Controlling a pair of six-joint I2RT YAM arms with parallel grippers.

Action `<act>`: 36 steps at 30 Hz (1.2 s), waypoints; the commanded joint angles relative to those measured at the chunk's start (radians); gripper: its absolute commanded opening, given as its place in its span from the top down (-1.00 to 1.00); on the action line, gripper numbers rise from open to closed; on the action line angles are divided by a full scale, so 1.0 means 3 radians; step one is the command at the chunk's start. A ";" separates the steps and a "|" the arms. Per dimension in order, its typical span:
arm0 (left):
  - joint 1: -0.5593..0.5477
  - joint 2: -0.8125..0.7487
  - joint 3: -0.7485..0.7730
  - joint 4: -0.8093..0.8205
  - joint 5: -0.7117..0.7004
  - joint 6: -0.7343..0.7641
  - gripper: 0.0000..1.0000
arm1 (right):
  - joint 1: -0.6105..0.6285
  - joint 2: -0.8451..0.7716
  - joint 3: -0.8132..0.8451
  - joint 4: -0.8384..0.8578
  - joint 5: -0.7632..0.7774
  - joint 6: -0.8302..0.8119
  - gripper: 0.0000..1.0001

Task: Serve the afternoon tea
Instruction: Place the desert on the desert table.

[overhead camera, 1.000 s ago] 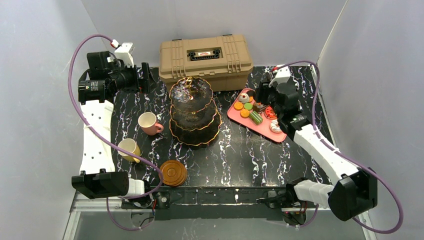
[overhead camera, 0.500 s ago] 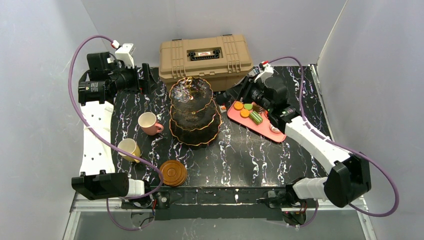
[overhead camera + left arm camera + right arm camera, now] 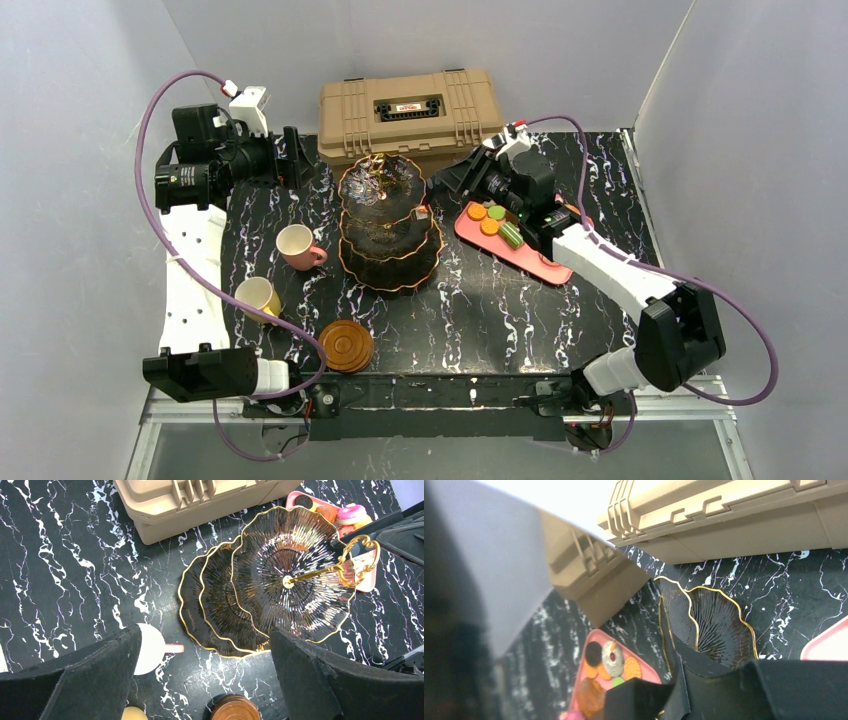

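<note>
The three-tier black stand with gold rims stands mid-table and also shows in the left wrist view. My right gripper reaches over its right edge, jaws close together, apparently pinching a small white-and-pink pastry above the middle tier. The other pastries and macarons lie on a pink tray. A pink cup, a yellow cup and stacked brown saucers sit at the left. My left gripper is wide open and empty, held high at the back left.
A tan toolbox stands shut right behind the stand. In the right wrist view the toolbox fills the top and a stand tier lies just ahead. White walls enclose the table on three sides.
My right arm swung left from above the pink tray to the right edge of the stand, bringing the small pastry with it. The left arm has not moved.
</note>
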 commanded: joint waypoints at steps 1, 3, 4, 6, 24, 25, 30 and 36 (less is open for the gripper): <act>0.0022 -0.0110 -0.0030 0.0006 0.0086 -0.0011 -0.95 | 0.0059 0.0066 0.0046 0.0259 0.0065 0.0129 0.59; 0.0024 -0.0115 -0.0030 0.0005 0.0086 -0.0010 -0.96 | 0.0076 0.0090 0.0057 0.0213 0.0090 0.0091 0.56; 0.0027 -0.0115 -0.0030 0.0011 0.0086 -0.0008 -0.96 | 0.0085 0.0101 0.0067 0.0180 0.0109 0.0078 0.54; 0.0027 -0.0115 -0.0027 0.0018 0.0088 -0.0010 -0.96 | 0.0098 0.0119 0.0094 0.0131 0.0131 0.0042 0.48; 0.0027 -0.0106 0.0011 0.0025 0.0069 -0.0047 -0.96 | 0.0114 -0.0020 0.0180 -0.0065 0.0235 -0.0181 -0.16; 0.0024 -0.0107 0.0013 0.0023 0.0064 -0.0047 -0.96 | 0.0114 -0.0023 0.0186 -0.0056 0.0222 -0.0185 -0.18; 0.0024 -0.0119 0.0011 0.0023 0.0055 -0.0041 -0.96 | 0.0114 -0.0013 0.0199 -0.0038 0.0176 -0.0177 -0.25; 0.0028 -0.0125 -0.0002 0.0025 0.0049 -0.0027 -0.96 | 0.0107 -0.0108 0.0226 -0.0106 0.0233 -0.0215 -0.24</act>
